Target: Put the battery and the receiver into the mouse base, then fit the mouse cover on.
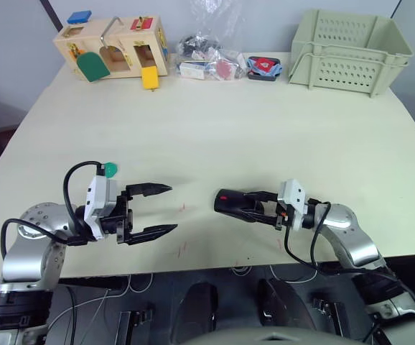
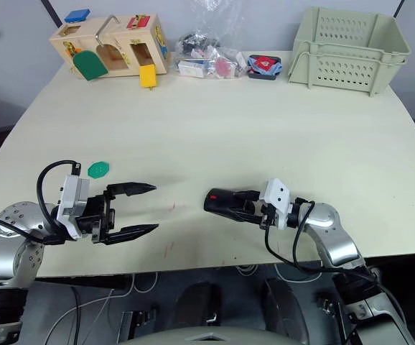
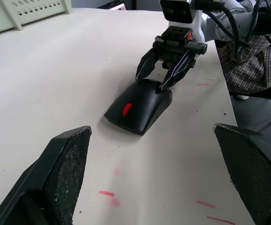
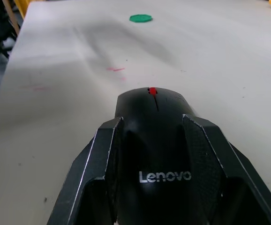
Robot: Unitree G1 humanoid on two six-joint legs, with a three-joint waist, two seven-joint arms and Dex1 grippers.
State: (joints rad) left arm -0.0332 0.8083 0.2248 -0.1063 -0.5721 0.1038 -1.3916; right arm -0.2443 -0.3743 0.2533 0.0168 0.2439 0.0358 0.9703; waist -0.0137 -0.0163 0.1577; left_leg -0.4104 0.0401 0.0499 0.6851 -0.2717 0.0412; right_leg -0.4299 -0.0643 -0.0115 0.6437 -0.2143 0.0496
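The mouse [image 1: 230, 202] lies on the cream table [image 1: 222, 115] near its front edge, between the two arms. Its glossy black mouse cover [image 4: 155, 140] is in place on top, the Lenovo lettering facing the right wrist camera and the red scroll wheel [image 3: 126, 109] at the far end, pointing toward the left arm. The mouse base beneath cannot be told apart from the cover in these views.

The right gripper [image 1: 259, 207] has its two black fingers [image 4: 95, 168] closed against both flanks of the mouse at its rear end; contact is plain in the right wrist view.

The left gripper [image 1: 170, 210] stands spread wide with nothing between its fingers [image 3: 60, 173], held well above the table and aimed at the mouse, well apart from it.

A flat green hexagonal piece [image 2: 98, 169] lies on the table just behind the left gripper. Faint red marks [image 3: 108, 193] spot the surface between gripper and mouse.

Along the far edge: a wooden latch box [image 1: 114, 49] at the left, a clear plastic bag of small parts [image 1: 207, 57] in the middle, a small black tray with red contents [image 1: 263, 67] beside it, and a pale green slotted crate [image 1: 351, 50] at the right
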